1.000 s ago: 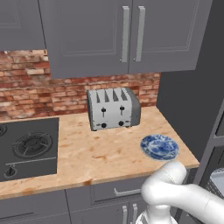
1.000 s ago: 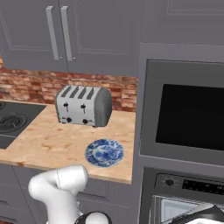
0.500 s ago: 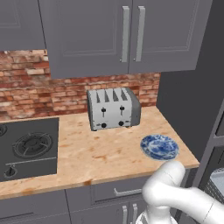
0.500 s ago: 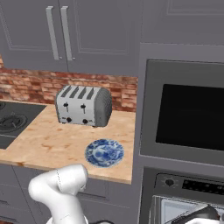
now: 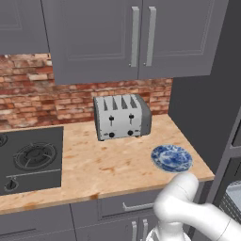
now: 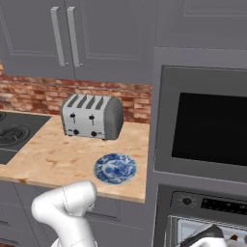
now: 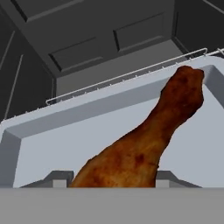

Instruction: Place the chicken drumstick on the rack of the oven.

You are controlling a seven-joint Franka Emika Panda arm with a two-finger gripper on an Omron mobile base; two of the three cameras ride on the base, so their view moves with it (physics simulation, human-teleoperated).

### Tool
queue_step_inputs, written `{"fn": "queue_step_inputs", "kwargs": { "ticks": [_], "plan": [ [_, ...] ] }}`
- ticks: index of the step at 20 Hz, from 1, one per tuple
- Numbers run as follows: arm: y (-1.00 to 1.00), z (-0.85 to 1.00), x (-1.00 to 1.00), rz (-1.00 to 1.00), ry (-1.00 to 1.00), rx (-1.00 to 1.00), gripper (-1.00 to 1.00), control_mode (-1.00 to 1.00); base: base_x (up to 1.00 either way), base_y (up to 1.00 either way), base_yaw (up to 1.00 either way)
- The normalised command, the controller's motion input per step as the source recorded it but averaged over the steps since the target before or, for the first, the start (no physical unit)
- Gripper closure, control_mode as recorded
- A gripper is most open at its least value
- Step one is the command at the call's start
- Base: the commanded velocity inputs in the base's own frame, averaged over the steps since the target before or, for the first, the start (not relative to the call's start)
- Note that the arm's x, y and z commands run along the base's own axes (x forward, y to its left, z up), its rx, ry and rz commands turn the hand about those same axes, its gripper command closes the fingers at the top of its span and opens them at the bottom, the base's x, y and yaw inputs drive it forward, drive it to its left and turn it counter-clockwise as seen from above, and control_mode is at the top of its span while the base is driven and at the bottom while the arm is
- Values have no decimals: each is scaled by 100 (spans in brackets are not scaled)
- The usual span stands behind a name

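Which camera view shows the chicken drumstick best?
The hand view: the chicken drumstick lies large across the picture, its end reaching toward the rack. In the right base view, a small reddish spot at the bottom right edge may be it; I cannot tell.

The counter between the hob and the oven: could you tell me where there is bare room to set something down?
The counter is bare in front of the toaster, between the hob and the blue plate, and along its front edge. It is tighter at the right end, where the plate sits beside the oven housing, and behind, where the toaster stands near the brick wall.
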Motion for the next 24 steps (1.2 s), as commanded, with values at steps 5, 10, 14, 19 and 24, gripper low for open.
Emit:
{"fn": "queue_step_inputs", "kwargs": {
  "ticks": [5, 10, 14, 19, 24],
  "plan": [
    [-16, -26, 29, 0, 0, -3, 100, -100, 0, 0, 0],
    [-19, -38, 13, 0, 0, -2, 100, -100, 0, 0, 0],
    [-13, -46, 1, 0, 0, -2, 100, -100, 0, 0, 0],
    [0, -32, 0, 1, 0, -1, 100, -100, 0, 0, 0],
    [0, -17, -1, 1, 0, 0, 100, -100, 0, 0, 0]
  ]
}}
